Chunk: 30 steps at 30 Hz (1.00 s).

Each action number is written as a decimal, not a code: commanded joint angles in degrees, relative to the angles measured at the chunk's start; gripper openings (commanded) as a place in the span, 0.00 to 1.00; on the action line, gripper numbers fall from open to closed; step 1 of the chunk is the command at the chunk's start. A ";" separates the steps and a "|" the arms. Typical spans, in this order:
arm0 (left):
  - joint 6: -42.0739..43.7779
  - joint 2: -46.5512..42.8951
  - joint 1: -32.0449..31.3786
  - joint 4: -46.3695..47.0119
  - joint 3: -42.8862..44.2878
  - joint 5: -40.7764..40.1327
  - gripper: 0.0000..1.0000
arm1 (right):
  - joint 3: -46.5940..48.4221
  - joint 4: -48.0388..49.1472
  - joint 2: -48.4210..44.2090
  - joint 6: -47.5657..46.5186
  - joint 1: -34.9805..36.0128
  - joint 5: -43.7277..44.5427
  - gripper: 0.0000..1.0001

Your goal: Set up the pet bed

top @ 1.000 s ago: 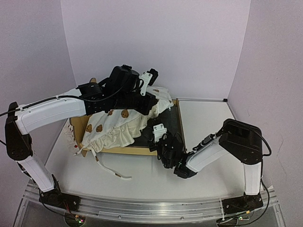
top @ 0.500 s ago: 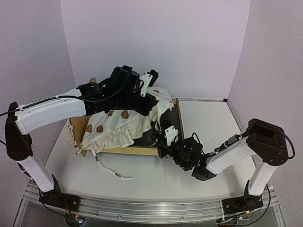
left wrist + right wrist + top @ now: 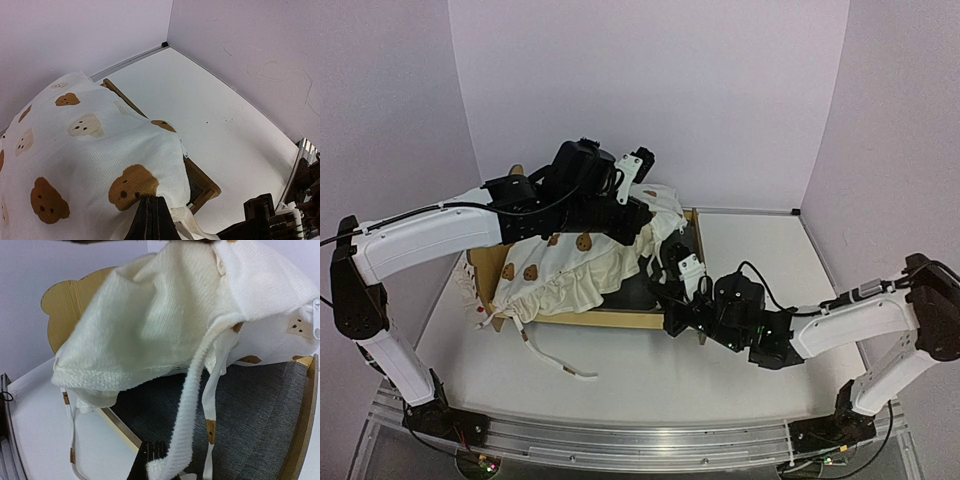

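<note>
The right fingers are pressed together, low at the near corner of the pet bed. One long tie of the cushion hangs down just in front of them. I cannot tell if they nip its end or are only beside it.

I think this is the first danger. If the tie is caught there, or slips under the cushion when it comes down, the cloth will be pulled crooked. The frame looks light, so a push from these fingers on the near rail could also turn it on the tabletop.

Beyond the right fingers the grey base lies bare. Above it the cushion is bunched and raised, pinched at its edge between the closed left fingers. It hangs over the far half of the bed and sags toward the near rail, so it may land folded or over the rail and not flat inside.

The bed lies under the left fingers, and its long axis runs across the tabletop, away from the right fingers. The headboard with its ears stands at the far end from them, on the left arm's side, and the foot end is close to them.
</note>
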 commanded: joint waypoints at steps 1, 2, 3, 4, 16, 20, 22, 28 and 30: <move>0.02 -1.05 -0.26 4.30 0.71 -0.35 0.00 | 4.84 -13.20 -5.99 9.17 -0.02 -4.39 0.00; 0.02 -1.00 -0.27 4.43 0.66 -0.26 0.00 | 6.06 -16.88 -6.35 10.97 -0.03 -3.86 0.00; -0.02 -1.00 -0.27 4.56 0.59 -0.13 0.00 | 7.26 -20.18 -6.63 12.69 -0.03 -3.27 0.00; -0.06 -1.02 -0.26 4.71 0.48 -0.01 0.00 | 8.33 -22.78 -6.80 14.16 -0.03 -2.91 0.00; -0.84 -1.18 -0.36 5.06 -0.98 0.81 0.00 | 12.85 -36.25 -6.11 30.12 0.00 -8.46 0.00; -0.93 -1.38 -0.38 5.09 -1.08 0.87 0.00 | 14.62 -38.44 -8.64 32.04 -0.01 -12.24 0.00; -0.99 -1.42 -0.35 5.06 -1.05 0.96 0.00 | 15.70 -39.01 -9.24 32.95 -0.01 -14.68 0.00; -0.95 -2.05 -0.34 6.14 -3.11 0.64 0.00 | 16.91 -41.00 -10.53 34.30 -0.09 -15.60 0.00; -1.16 -1.89 -0.34 6.33 -3.50 0.57 0.00 | 17.54 -42.10 -11.22 34.52 -0.09 -16.02 0.00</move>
